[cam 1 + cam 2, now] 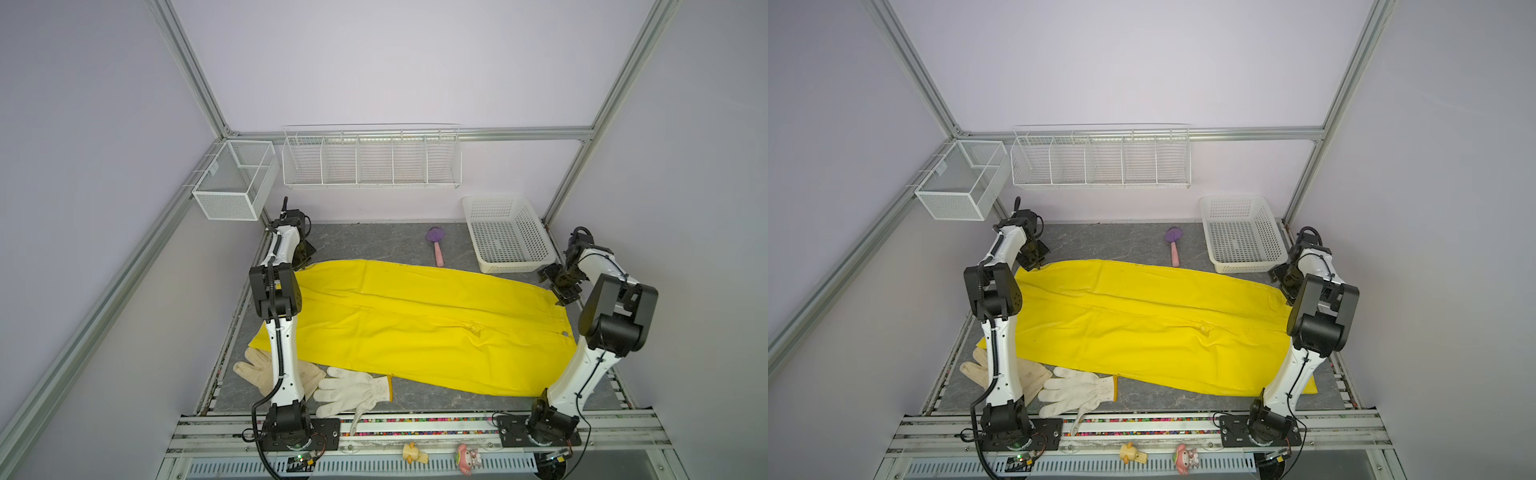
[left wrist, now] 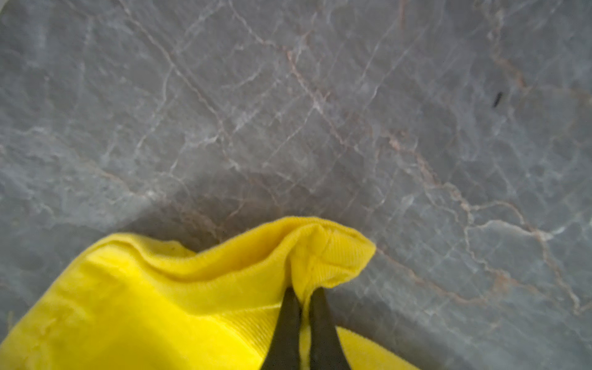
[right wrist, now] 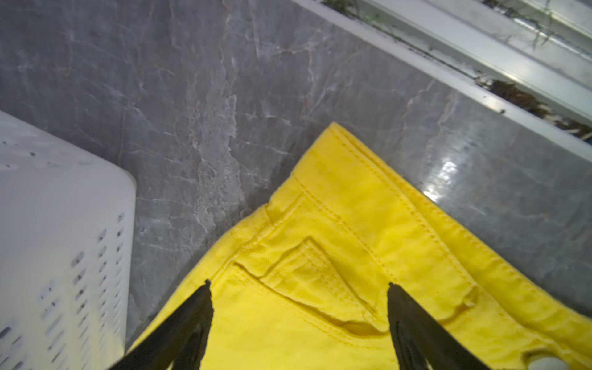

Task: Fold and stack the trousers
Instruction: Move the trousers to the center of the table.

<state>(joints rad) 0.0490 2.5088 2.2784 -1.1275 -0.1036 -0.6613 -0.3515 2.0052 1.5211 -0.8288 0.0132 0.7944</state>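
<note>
The bright yellow trousers (image 1: 415, 328) (image 1: 1142, 328) lie flat across the grey table, waistband at the right and leg hems at the left. My left gripper (image 1: 302, 266) (image 1: 1036, 266) sits at the far left hem corner. In the left wrist view it (image 2: 303, 293) is shut on a pinched-up fold of the trousers' hem (image 2: 323, 256). My right gripper (image 1: 563, 291) (image 1: 1285, 286) is at the far waistband corner. In the right wrist view it (image 3: 298, 285) stands open, its fingers straddling the pocket area of the trousers (image 3: 320, 320).
A white plastic basket (image 1: 507, 235) (image 3: 48, 240) stands at the back right, close to the right gripper. A purple and pink brush (image 1: 436, 245) lies behind the trousers. An off-white knitted glove (image 1: 353, 388) and a cream glove (image 1: 257, 365) lie at the front left. A metal rail (image 3: 448, 64) edges the table.
</note>
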